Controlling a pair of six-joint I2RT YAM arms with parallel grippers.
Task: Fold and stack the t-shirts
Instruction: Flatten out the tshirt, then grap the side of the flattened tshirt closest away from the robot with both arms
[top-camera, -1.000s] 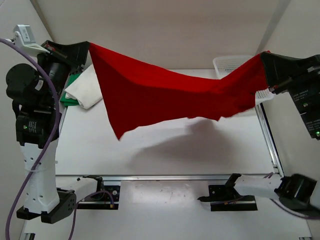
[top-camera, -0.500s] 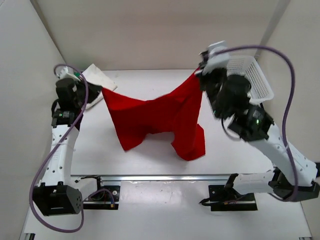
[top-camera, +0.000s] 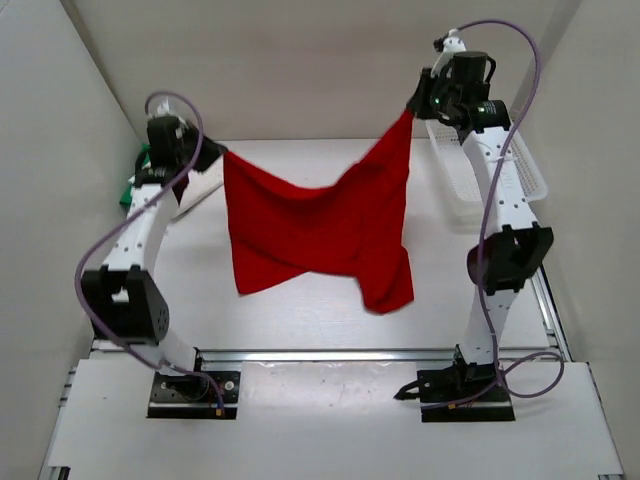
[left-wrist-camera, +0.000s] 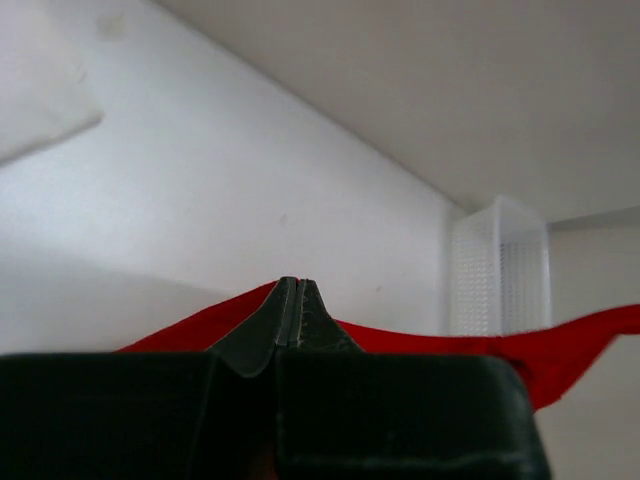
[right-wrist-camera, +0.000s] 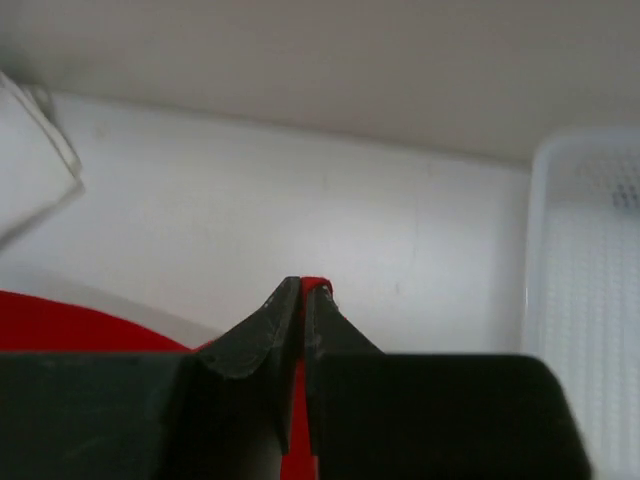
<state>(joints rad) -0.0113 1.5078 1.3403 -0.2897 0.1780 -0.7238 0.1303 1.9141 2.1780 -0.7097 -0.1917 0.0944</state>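
The red t-shirt (top-camera: 320, 225) hangs in the air, stretched between my two grippers, its lower edge drooping over the middle of the table. My left gripper (top-camera: 215, 157) is shut on its left top corner; the cloth shows behind the closed jaws in the left wrist view (left-wrist-camera: 420, 343). My right gripper (top-camera: 412, 108) is shut on the right top corner, held higher; red cloth sits between the jaws in the right wrist view (right-wrist-camera: 315, 287). The green t-shirt (top-camera: 138, 165) peeks out behind the left arm at the far left. The white t-shirt (left-wrist-camera: 40, 100) lies there too, mostly hidden.
The white mesh basket (top-camera: 530, 172) stands at the far right behind the right arm, and shows in both wrist views (left-wrist-camera: 497, 270) (right-wrist-camera: 585, 300). White walls close in the back and sides. A metal rail (top-camera: 330, 352) runs along the near edge.
Both arms have come down lower over the table. The red shirt went from a wide high stretch to a narrower hang between grippers that are closer together.
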